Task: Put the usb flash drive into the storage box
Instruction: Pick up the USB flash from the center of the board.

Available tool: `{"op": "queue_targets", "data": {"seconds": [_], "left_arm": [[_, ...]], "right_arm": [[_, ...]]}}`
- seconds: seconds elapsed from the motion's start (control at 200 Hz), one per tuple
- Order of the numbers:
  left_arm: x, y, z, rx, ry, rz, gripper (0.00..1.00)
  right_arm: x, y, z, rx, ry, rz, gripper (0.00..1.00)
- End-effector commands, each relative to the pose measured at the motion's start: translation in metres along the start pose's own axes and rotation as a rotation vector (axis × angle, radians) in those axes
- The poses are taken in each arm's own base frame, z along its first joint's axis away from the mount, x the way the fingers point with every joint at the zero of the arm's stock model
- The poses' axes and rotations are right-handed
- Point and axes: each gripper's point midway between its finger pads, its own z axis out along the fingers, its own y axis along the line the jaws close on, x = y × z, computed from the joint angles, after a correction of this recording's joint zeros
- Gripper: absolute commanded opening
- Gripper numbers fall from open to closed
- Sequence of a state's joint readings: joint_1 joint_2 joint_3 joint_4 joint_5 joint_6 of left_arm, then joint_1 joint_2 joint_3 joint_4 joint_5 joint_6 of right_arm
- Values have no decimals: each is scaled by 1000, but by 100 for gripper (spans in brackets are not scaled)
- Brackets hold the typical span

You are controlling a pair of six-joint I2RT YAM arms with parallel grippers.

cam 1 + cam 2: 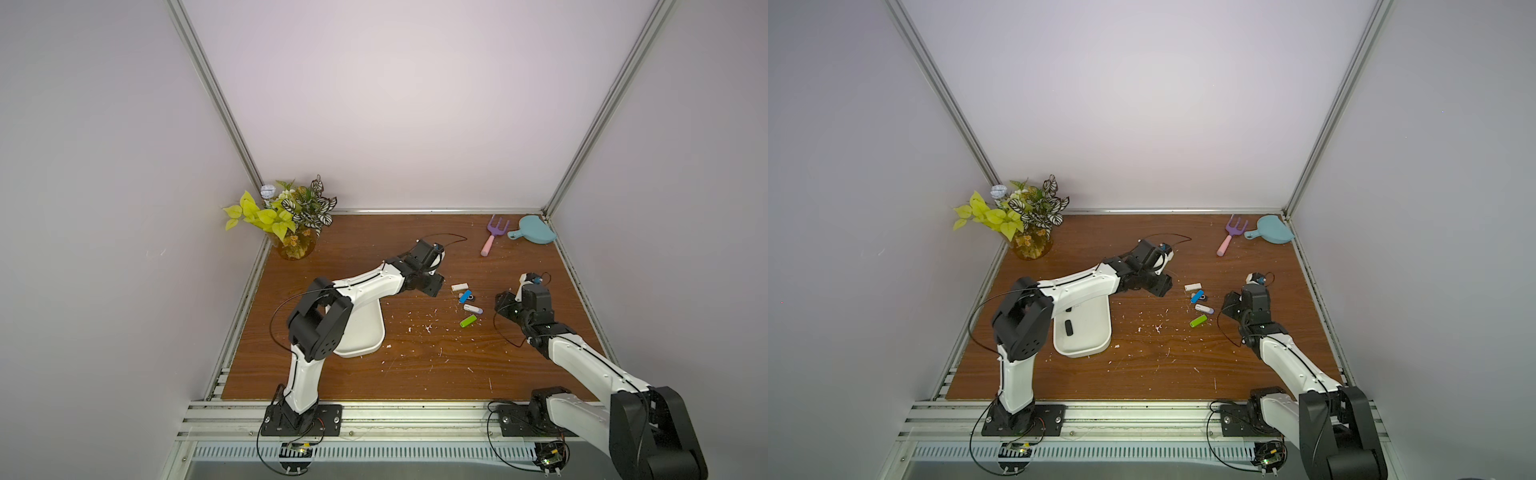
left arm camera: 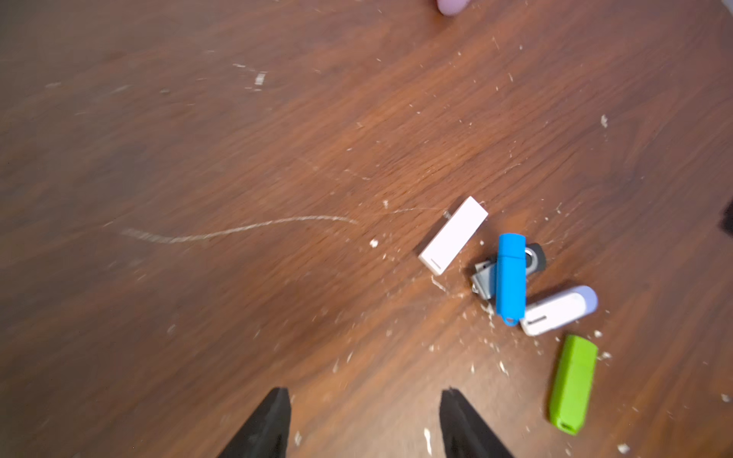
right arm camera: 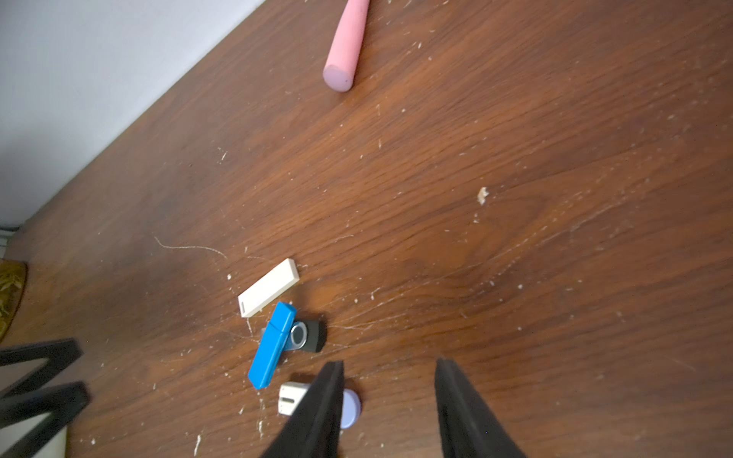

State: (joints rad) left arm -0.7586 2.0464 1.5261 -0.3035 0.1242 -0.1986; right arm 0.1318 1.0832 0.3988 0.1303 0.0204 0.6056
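Both hands released: left hand, right hand flank drives, bare wood around; storage box apparently near front-left edge.

Pale lilac walls with aluminium corner posts enclose a scratched wooden tabletop.

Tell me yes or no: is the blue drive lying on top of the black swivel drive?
Yes. In the left wrist view the blue drive lies across the black swivel drive, covering its middle.

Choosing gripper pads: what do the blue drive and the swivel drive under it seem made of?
Blue drive: probably matte plastic, uniform colour, no glare. Swivel drive: black body, likely plastic, with a grey clip that looks metallic, showing a sheen.
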Motion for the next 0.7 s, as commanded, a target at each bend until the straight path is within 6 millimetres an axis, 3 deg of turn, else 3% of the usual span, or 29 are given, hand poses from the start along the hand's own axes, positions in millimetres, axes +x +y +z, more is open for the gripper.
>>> {"op": "queue_targets", "data": {"seconds": [0.0, 0.17, 0.355, 0.53, 0.696], "left_arm": [[-20, -20, 9, 85, -24, 168, 60], [-32, -24, 34, 68, -13, 285, 59], [-18, -33, 57, 49, 38, 417, 60], [-17, -41, 67, 52, 37, 470, 61], [-14, -35, 80, 23, 61, 480, 58]], "right_arm": [[-20, 7, -7, -61, -80, 2, 44], [-16, -3, -6, -60, -93, 26, 45], [-16, -4, -5, -62, -92, 33, 45], [-18, -2, -8, -75, -104, 37, 46], [-17, -3, -9, -75, -98, 38, 46]]}}
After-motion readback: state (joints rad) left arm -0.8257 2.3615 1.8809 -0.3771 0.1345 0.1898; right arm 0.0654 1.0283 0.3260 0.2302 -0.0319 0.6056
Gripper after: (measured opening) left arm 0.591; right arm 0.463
